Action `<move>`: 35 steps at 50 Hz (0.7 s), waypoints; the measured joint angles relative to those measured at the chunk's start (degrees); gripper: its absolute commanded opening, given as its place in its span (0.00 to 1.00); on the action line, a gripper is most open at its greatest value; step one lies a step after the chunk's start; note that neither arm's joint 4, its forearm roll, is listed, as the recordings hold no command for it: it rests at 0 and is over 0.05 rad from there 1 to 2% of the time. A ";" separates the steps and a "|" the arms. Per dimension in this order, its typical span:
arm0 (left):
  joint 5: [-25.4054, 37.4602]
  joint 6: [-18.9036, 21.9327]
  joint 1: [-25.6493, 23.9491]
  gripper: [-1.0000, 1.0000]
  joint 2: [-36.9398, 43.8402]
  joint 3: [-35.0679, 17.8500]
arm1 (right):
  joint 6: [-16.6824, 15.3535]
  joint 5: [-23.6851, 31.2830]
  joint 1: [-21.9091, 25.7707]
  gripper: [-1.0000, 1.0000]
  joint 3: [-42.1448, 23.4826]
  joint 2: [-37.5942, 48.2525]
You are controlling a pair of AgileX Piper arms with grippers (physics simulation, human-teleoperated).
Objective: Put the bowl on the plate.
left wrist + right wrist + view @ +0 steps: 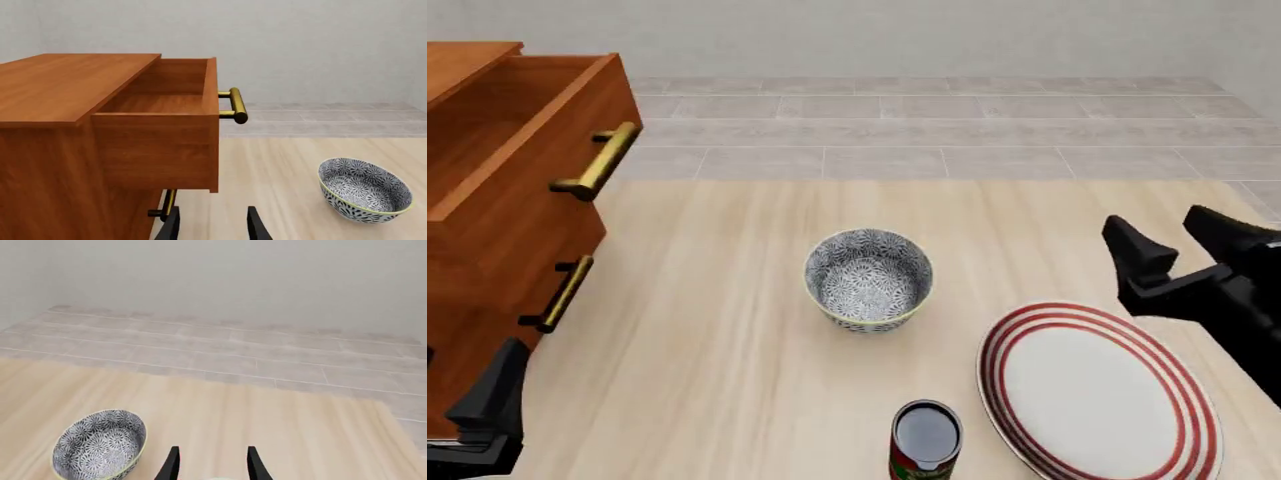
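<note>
Above the plate (1094, 395), right end effector (1174, 245) hovers wide, bowl (869, 278) apart.

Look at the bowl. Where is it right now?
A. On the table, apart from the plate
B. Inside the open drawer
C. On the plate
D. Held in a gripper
A. The bowl sits upright on the bare table, with a gap of wood between it and the plate; neither gripper touches it.
</note>
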 measured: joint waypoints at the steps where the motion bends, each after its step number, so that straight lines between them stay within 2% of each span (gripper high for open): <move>1: 0.00 0.00 0.00 1.00 0.00 0.00 | 0.04 0.07 0.32 1.00 -0.75 1.04; 12: 0.00 0.00 0.00 1.00 0.00 0.00 | -1.00 1.84 3.88 1.00 -9.53 12.27; 35: 0.00 0.00 0.00 1.00 0.00 0.00 | -6.14 7.67 11.42 1.00 -24.05 34.06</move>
